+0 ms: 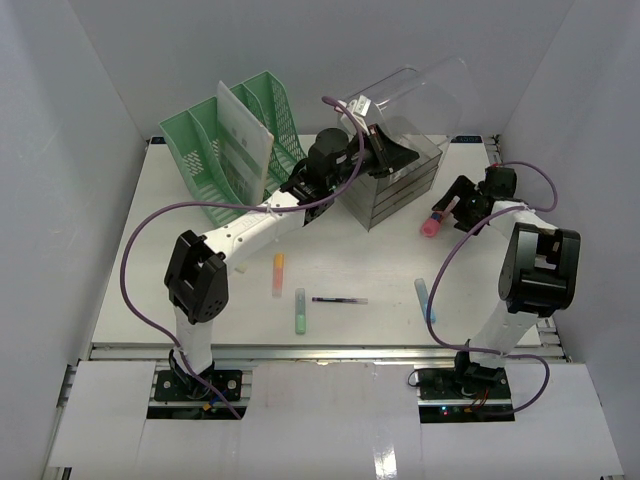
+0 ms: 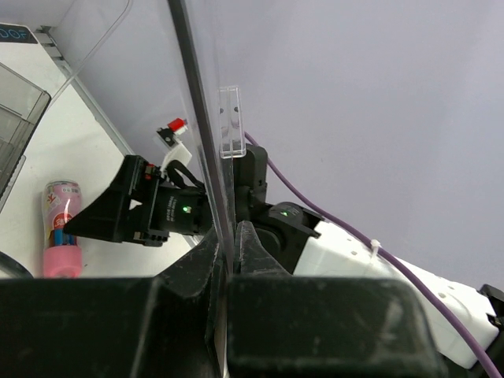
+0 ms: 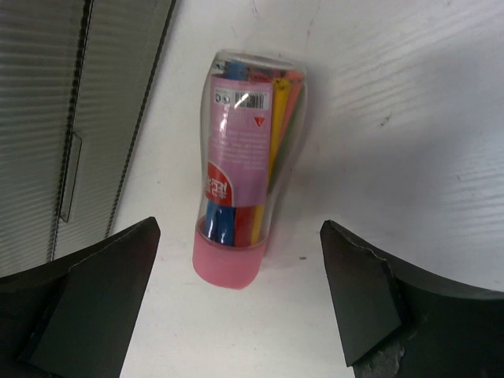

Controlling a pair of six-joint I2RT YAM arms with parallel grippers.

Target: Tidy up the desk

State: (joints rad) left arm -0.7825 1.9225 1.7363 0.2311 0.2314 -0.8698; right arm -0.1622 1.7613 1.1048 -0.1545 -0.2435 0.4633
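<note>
Left gripper (image 2: 230,264) kept clamped on thin wall of clear drawer (image 1: 420,85), drawer held up over drawer box (image 1: 400,190), guessing so it can be reslotted. Right gripper (image 3: 236,244) spread wide, marker tube (image 3: 244,157) framed between fingers, lined up for grab. Desk (image 1: 370,260) spread below both, pens (image 1: 299,310) left behind grippers.

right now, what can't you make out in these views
- top view: drawer box contents, hidden by the left gripper and the lifted clear drawer
- left wrist: most of the desk, blocked by its own fingers
- right wrist: marker tube label text, too small and blurred
</note>
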